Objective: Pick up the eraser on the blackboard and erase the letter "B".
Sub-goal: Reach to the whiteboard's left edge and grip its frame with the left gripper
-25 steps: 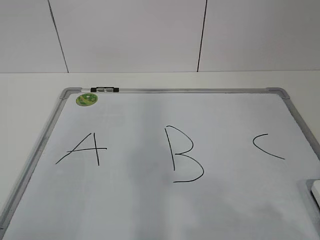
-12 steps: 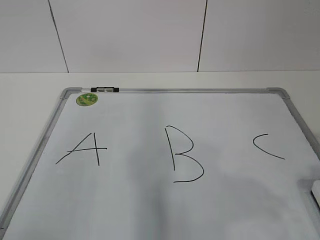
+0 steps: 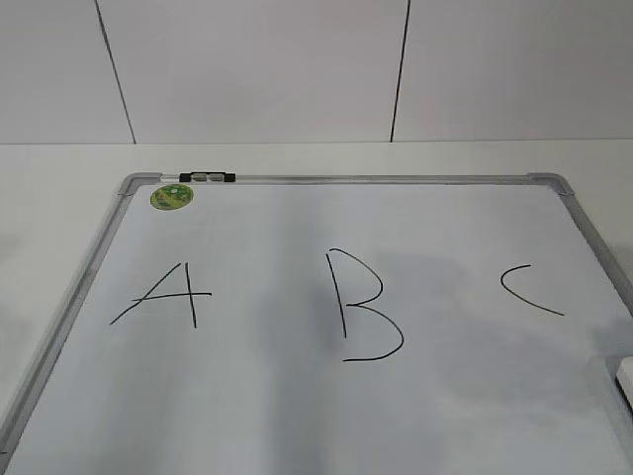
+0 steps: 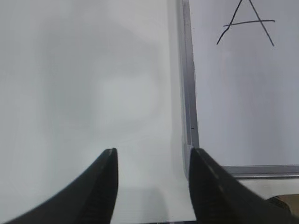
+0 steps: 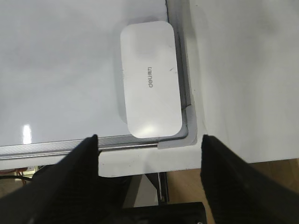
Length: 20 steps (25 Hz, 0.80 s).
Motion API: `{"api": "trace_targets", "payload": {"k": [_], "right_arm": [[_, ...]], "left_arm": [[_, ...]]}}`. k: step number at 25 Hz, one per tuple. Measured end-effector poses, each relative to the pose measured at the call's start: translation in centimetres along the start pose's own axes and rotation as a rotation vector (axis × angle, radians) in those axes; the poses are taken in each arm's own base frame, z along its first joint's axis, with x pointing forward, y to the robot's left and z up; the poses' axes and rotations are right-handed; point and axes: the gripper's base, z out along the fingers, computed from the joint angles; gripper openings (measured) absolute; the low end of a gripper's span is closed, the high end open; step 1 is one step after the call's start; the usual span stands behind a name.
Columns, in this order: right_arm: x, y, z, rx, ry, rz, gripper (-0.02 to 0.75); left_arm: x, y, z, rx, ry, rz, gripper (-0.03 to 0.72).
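Observation:
The blackboard (image 3: 297, 416) is a white board with a silver-grey frame, lying flat on the table. The letter "B" (image 3: 364, 305) is drawn in black at its middle, between an "A" (image 3: 168, 294) and a "C" (image 3: 529, 290). The eraser (image 5: 149, 79) is a flat white rounded block lying in the board's near right corner; only a sliver of it (image 3: 625, 374) shows in the exterior view. My right gripper (image 5: 149, 142) is open and empty, above and just short of the eraser. My left gripper (image 4: 152, 156) is open and empty over the table beside the board's left frame (image 4: 188, 93).
A small black-and-silver marker (image 3: 207, 178) lies on the board's far frame next to a round green sticker (image 3: 171, 196). White table (image 3: 49, 198) surrounds the board. A tiled wall (image 3: 297, 69) stands behind. Below the board's near edge the table's edge and floor (image 5: 233, 182) show.
The eraser's visible sliver at the right edge of the exterior view has not changed, and a faint shadow has spread over the board's right middle. The letters and marker have not moved.

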Motion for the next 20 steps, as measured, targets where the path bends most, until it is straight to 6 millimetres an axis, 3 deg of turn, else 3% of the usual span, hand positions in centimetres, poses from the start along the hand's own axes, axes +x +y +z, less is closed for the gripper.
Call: {"api": "trace_targets", "payload": {"k": [9,20], "right_arm": [[-1.5,-0.1,2.1,0.015,0.114,0.003,0.548],[-1.6,-0.3,2.2,0.029,0.117,-0.001,0.548]], "left_arm": [[-4.8,-0.8,4.7,0.015,0.237,0.031,0.370],[-10.5,-1.5,10.8,0.003,0.404,0.043,0.370]]}}
